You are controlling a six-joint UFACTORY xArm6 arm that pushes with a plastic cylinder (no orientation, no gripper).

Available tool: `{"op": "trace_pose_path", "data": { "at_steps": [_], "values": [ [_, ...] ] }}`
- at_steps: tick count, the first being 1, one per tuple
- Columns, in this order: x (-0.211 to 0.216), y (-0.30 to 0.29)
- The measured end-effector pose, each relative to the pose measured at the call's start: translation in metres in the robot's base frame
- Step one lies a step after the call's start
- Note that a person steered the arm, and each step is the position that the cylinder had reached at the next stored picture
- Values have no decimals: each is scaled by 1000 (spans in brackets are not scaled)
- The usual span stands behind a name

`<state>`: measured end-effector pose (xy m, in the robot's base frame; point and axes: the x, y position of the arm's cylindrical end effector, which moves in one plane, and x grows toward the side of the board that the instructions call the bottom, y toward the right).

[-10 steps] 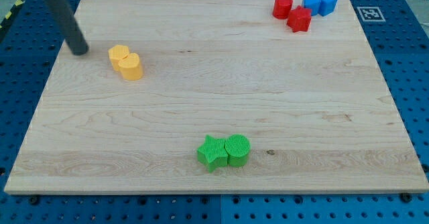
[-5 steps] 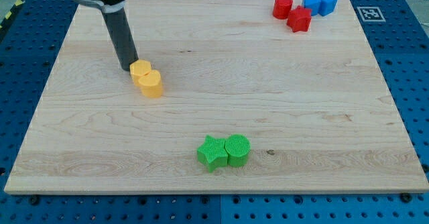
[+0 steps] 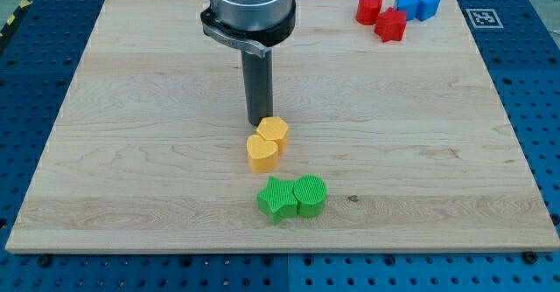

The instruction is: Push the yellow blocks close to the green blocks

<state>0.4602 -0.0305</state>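
Observation:
Two yellow blocks touch each other near the board's middle: a hexagonal yellow block [image 3: 273, 132] and a rounded, heart-like yellow block [image 3: 262, 154] just below and left of it. My tip [image 3: 259, 121] stands right at the upper left edge of the hexagonal one. A green star block [image 3: 277, 198] and a green round block [image 3: 310, 195] sit side by side, touching, near the view's bottom. The lower yellow block is a short gap above the green star.
At the view's top right are two red blocks [image 3: 370, 9] [image 3: 390, 24] and two blue blocks [image 3: 406, 3] [image 3: 427, 3] in a cluster. The arm's grey body [image 3: 248, 8] hangs over the board's top middle. The wooden board [image 3: 437, 152] lies on a blue perforated table.
My tip swept from the view's upper left toward the middle, pushing the two yellow blocks down and right until they are just above the green blocks. The green, red and blue blocks have not moved.

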Motion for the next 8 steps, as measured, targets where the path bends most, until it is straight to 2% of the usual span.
{"op": "trace_pose_path", "data": {
  "at_steps": [6, 7, 8],
  "values": [
    [48, 22],
    [20, 11],
    [26, -14]
  ]
}}
